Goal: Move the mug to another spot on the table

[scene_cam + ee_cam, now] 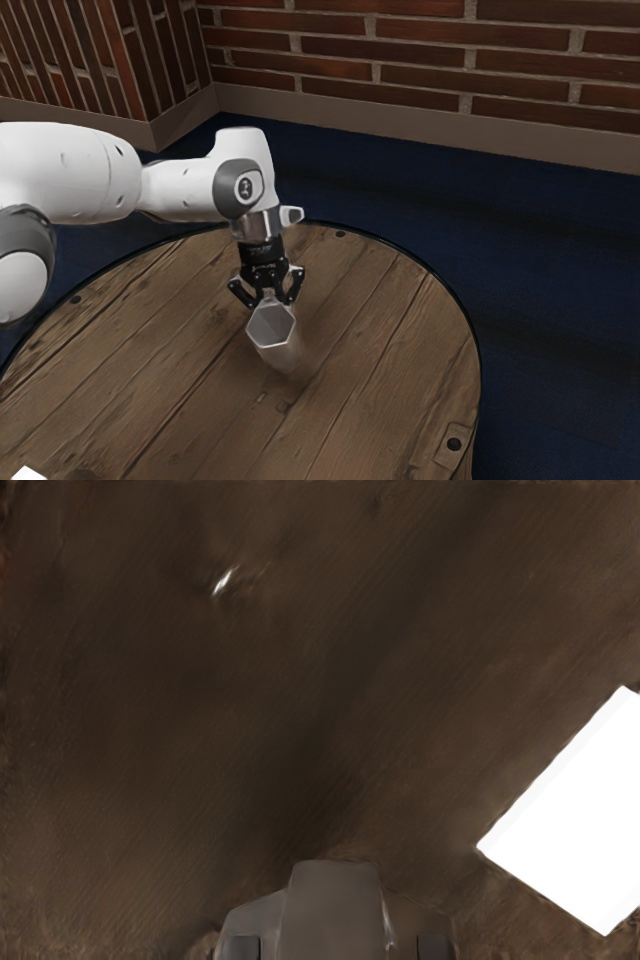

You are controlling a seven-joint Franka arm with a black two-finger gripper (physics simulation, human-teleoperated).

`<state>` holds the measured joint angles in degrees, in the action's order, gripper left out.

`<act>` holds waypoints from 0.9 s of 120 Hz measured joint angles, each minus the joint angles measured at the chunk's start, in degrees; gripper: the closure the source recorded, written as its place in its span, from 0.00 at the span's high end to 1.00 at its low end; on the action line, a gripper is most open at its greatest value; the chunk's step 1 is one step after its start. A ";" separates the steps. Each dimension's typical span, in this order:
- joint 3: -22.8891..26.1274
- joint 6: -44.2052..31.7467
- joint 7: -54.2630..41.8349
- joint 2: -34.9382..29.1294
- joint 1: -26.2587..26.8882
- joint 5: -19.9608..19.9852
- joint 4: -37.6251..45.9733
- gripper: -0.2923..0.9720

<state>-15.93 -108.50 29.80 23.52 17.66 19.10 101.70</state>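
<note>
Steadiness matters most now: with the end effector [266,300] pinching the grey mug [272,330] by its upper rim near the middle of the round wooden bench [400,320], a level, slow carry toward bare planks and a gentle upright set-down should prevent slipping.

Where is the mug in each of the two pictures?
Exterior view: the grey mug is near the middle of the round table, directly under the gripper.
Wrist view: the mug is the blurred grey shape just under the gripper.
Shared landmark: the table's brown wooden planks lie beneath the mug in both.
</note>
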 joint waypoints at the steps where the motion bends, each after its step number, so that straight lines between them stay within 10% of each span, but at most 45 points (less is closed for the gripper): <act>1: -0.20 0.03 0.06 -0.50 -0.02 -0.09 0.64 0.25; 85: -8.38 0.39 1.31 0.64 -0.96 -1.87 9.44 0.17; 108: -8.41 -0.28 0.97 1.26 -0.95 -0.81 9.49 0.37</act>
<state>-24.34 -108.78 30.77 24.78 16.70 18.28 111.19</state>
